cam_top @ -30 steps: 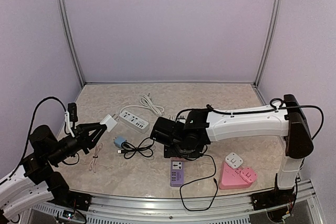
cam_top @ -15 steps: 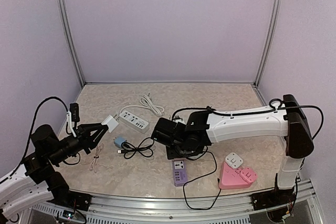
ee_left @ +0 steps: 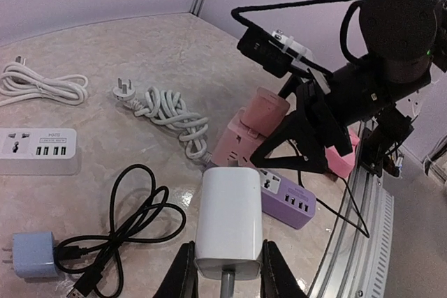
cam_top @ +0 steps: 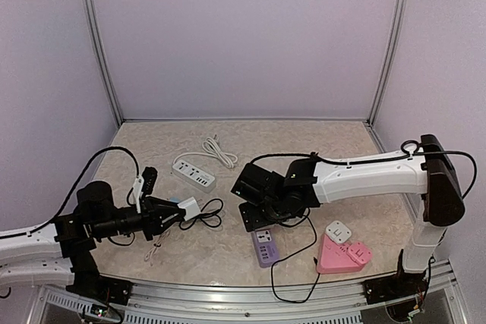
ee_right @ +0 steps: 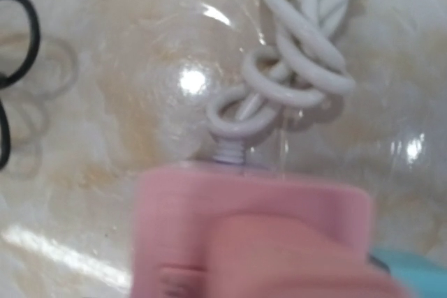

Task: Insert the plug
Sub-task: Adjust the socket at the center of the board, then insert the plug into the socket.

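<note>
High rear overview, two close wrist views

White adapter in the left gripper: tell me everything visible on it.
The white adapter is a smooth, glossy plastic block with rounded corners, no markings visible. The left gripper pinches its near end between two black fingers, holding it above the table, long axis pointing roughly toward the purple power strip. Its prongs are faintly visible at the far end.

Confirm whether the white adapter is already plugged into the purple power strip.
No, the white adapter is clamped in the left gripper, well apart from the purple power strip.
</note>
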`<state>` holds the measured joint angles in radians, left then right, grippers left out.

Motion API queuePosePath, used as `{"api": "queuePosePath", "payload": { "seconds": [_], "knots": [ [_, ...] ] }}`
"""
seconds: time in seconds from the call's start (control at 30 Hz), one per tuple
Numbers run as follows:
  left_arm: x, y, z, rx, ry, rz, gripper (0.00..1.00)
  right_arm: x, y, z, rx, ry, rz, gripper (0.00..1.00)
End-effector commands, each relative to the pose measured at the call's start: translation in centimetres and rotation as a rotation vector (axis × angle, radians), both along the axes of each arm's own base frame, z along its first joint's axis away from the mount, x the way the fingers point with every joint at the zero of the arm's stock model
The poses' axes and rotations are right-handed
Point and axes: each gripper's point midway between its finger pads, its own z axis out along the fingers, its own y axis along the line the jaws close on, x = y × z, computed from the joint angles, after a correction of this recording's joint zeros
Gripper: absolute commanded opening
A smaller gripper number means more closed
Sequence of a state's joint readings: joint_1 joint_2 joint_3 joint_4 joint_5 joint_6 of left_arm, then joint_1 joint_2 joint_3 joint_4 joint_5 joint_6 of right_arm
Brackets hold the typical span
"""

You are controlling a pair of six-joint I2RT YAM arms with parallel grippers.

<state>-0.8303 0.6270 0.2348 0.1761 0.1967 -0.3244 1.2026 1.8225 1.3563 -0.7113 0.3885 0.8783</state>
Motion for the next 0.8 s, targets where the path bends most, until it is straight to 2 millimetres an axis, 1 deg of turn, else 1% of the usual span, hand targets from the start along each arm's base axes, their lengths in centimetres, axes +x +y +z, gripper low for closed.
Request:
{"api": "queuePosePath", "payload": {
  "seconds": [0.0,0.03,0.07,0.1,0.13,0.17,0.2,0.23,0.27,0.33,0.37,0.4,0.43,0.47,0.5,0.57,0.63,0.67,0.7,0.73,0.77],
  "knots": [
    [-1.2,-2.6,1.8,0.008,-0.179,-0.130,0.00,-0.8,0.0,1.1,0.025,0.034,0.079,0.88],
    [-1.3,-3.0,1.8,0.013,-0.220,-0.141,0.00,-1.0,0.2,1.8,0.045,0.037,0.094,0.96],
    [-1.4,-3.5,1.6,0.028,-0.248,-0.151,0.00,-1.3,0.3,2.5,0.064,0.041,0.112,0.99],
    [-1.5,-4.1,0.9,0.052,-0.264,-0.172,0.00,-1.6,0.5,3.2,0.089,0.046,0.132,0.99],
    [-1.7,-4.6,0.8,0.061,-0.294,-0.194,0.00,-2.0,0.6,4.0,0.116,0.051,0.153,1.00],
    [-1.8,-5.0,0.2,0.075,-0.307,-0.212,0.00,-2.4,0.8,4.7,0.140,0.055,0.172,1.00],
    [-1.8,-5.4,0.2,0.075,-0.324,-0.223,0.00,-2.7,0.9,5.5,0.174,0.061,0.191,1.00],
    [-1.7,-5.9,-0.4,0.085,-0.317,-0.234,0.00,-3.1,1.0,6.1,0.202,0.062,0.212,1.00],
    [-1.5,-6.2,-0.3,0.082,-0.318,-0.238,0.00,-3.4,1.1,6.7,0.228,0.060,0.231,1.00],
    [-1.1,-7.0,-0.8,0.085,-0.313,-0.246,0.00,-3.5,0.9,7.7,0.270,0.048,0.244,1.00],
    [-0.8,-7.4,-1.5,0.095,-0.304,-0.251,0.00,-3.2,0.6,8.1,0.290,0.041,0.245,1.00],
    [-0.6,-7.7,-1.9,0.105,-0.321,-0.263,0.00,-3.0,0.3,8.3,0.310,0.040,0.245,1.00],
    [-0.3,-8.0,-1.9,0.103,-0.339,-0.269,0.00,-2.5,-0.1,8.7,0.337,0.036,0.241,1.00],
    [0.2,-8.3,-2.3,0.107,-0.334,-0.275,0.00,-1.8,-0.4,8.9,0.367,0.036,0.235,1.00],
    [0.6,-8.6,-2.3,0.096,-0.332,-0.283,0.00,-1.2,-0.7,8.9,0.398,0.034,0.230,1.00],
    [1.2,-9.2,-3.5,0.095,-0.302,-0.314,0.00,0.4,-1.4,9.1,0.454,0.017,0.218,1.00],
    [1.4,-10.1,-3.6,0.075,-0.311,-0.349,0.00,2.0,-2.3,9.2,0.479,-0.013,0.209,0.99],
    [1.7,-10.4,-3.5,0.063,-0.317,-0.346,0.00,2.6,-2.7,9.3,0.485,-0.030,0.209,0.97],
    [2.5,-10.8,-3.7,0.053,-0.318,-0.329,0.00,3.4,-3.2,9.4,0.490,-0.043,0.199,0.93],
    [3.3,-11.0,-3.5,0.042,-0.327,-0.308,0.00,3.9,-3.4,9.4,0.494,-0.046,0.189,0.89],
    [4.0,-11.2,-3.8,0.028,-0.301,-0.290,0.00,4.2,-3.6,9.4,0.501,-0.038,0.175,0.85]
  ]
}}
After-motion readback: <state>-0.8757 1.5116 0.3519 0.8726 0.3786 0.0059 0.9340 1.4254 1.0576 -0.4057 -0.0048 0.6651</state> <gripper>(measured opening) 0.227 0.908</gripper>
